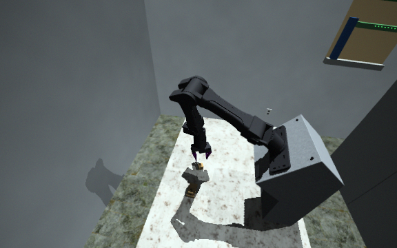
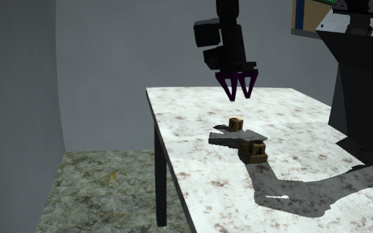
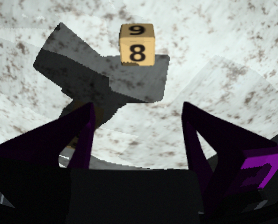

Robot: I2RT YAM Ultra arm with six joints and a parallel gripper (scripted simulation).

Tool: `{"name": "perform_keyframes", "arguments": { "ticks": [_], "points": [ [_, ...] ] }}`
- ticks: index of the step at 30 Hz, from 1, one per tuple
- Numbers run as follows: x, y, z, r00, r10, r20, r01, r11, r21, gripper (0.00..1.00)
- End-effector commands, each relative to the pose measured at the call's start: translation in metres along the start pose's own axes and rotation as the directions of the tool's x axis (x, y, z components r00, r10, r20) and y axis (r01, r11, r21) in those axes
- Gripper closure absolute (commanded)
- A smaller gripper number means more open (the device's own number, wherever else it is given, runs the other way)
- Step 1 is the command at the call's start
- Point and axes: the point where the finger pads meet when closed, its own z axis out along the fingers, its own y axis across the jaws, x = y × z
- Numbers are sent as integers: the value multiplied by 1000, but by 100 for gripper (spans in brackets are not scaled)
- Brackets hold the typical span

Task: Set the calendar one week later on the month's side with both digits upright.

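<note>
A small tan cube [image 1: 198, 166] [image 2: 236, 124] [image 3: 137, 44] stands loose on the marbled table [image 2: 206, 181], apart from the tray. The wrist view shows 8 on its top and 9 on the side facing me; the exterior view shows 7 and 1 on other sides. The tan tray [image 1: 195, 189] [image 2: 258, 159] lies nearer the front, in the arm's shadow, with a second cube [image 2: 258, 149] in it showing a 4. My gripper [image 1: 200, 156] [image 2: 238, 96] [image 3: 138, 109] is open and empty. It hangs well above the loose cube, pointing down.
The arm's grey base block [image 1: 298, 162] stands on the table's right side. The table's left edge [image 2: 160, 129] drops to a stone floor [image 2: 109, 188]. Grey walls stand behind and to the left.
</note>
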Motion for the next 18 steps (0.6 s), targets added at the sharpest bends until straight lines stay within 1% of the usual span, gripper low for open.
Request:
{"name": "perform_keyframes", "arguments": {
  "ticks": [1,5,7,9,13,14,18],
  "points": [
    [-8,1,-1,997,-3,82,3,1000,1,36],
    [-7,1,0,980,-3,198,3,1000,2,36],
    [-6,2,-1,970,1,243,0,1000,-4,36],
    [-6,2,-2,964,3,266,-1,1000,-7,36],
    [-6,2,-3,963,4,270,-2,1000,-8,36],
    [-6,2,-3,963,4,270,-2,1000,-8,0],
    [-6,2,-3,963,4,270,-2,1000,-8,0]
  ]
}}
